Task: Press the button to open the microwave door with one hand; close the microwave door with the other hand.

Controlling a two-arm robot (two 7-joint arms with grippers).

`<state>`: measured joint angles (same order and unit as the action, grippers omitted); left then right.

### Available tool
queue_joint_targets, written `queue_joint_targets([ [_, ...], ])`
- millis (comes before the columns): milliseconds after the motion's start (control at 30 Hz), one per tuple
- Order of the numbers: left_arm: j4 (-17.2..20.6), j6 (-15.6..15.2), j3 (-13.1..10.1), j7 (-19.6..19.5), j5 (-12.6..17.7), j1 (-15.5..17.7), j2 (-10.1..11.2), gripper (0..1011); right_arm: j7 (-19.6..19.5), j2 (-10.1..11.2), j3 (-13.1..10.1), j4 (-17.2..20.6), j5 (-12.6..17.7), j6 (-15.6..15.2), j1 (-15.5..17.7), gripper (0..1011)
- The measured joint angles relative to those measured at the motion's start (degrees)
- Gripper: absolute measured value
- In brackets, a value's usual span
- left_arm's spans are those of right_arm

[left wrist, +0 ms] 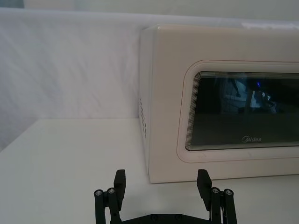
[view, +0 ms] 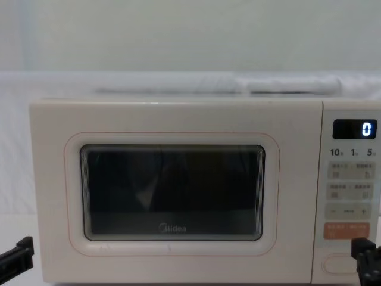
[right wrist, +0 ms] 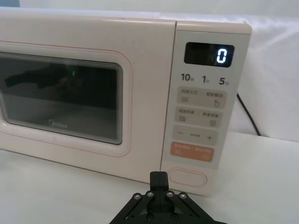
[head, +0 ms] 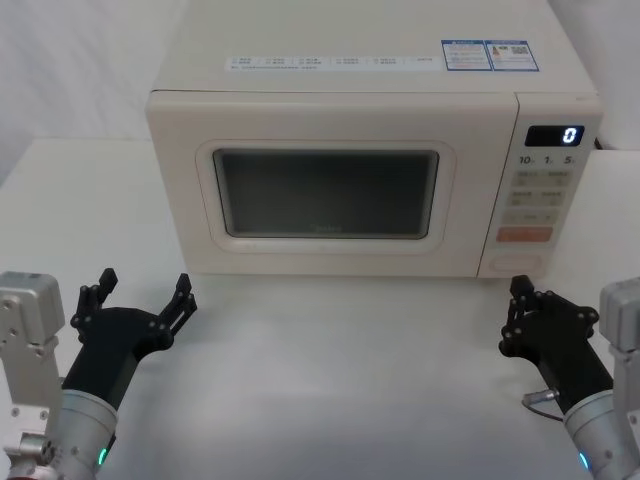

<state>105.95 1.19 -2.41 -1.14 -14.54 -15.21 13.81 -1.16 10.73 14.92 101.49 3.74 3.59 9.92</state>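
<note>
Standing on a white tabletop, one cream box-shaped microwave, with the microwave door, a large cream panel with a dark rounded-rectangle window and a grey "Midea" logo, shut flush against the body. Occupying the right end of the front, one narrow keypad strip with a dark digital display showing a lit "0". Below the display, several small pale square keys, then one orange rectangular key, then lowest of all the button, a wide cream pill-shaped one with a thin outline, unmarked. Stuck on the microwave's top, two blue-and-white labels at the far right and one long pale label strip further left. Trailing behind the right side, a dark power cable.

Hovering low over the tabletop near the door's left corner, the black left gripper, jaws released and spread wide, apart from the microwave. Hovering near the front right corner, the black right gripper, jaws clenched together, pointed at the button and just short of it, with nothing between the two. Hanging behind everything, a white cloth backdrop.
</note>
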Motion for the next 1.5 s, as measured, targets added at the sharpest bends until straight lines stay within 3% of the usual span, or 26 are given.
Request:
queue_joint_targets([
  [433,0.0,0.0,0.0,0.0,0.0,0.0,0.0,1001,4.6,-1.0,-2.6,-0.1,2.2,-1.7,-0.2,0],
  [767,0.0,0.0,0.0,0.0,0.0,0.0,0.0,1001,9.2,-0.3,-5.7,-1.7,4.9,-4.6,-1.9,0],
  [1167,0.0,0.0,0.0,0.0,0.0,0.0,0.0,1001,11.7,0.9,-7.1,-7.9,6.0,-6.4,-7.2,0],
  [1500,0.0,0.0,0.0,0.0,0.0,0.0,0.0,1001,11.7,-0.6,-6.6,-14.0,6.5,-6.3,-11.0,0],
])
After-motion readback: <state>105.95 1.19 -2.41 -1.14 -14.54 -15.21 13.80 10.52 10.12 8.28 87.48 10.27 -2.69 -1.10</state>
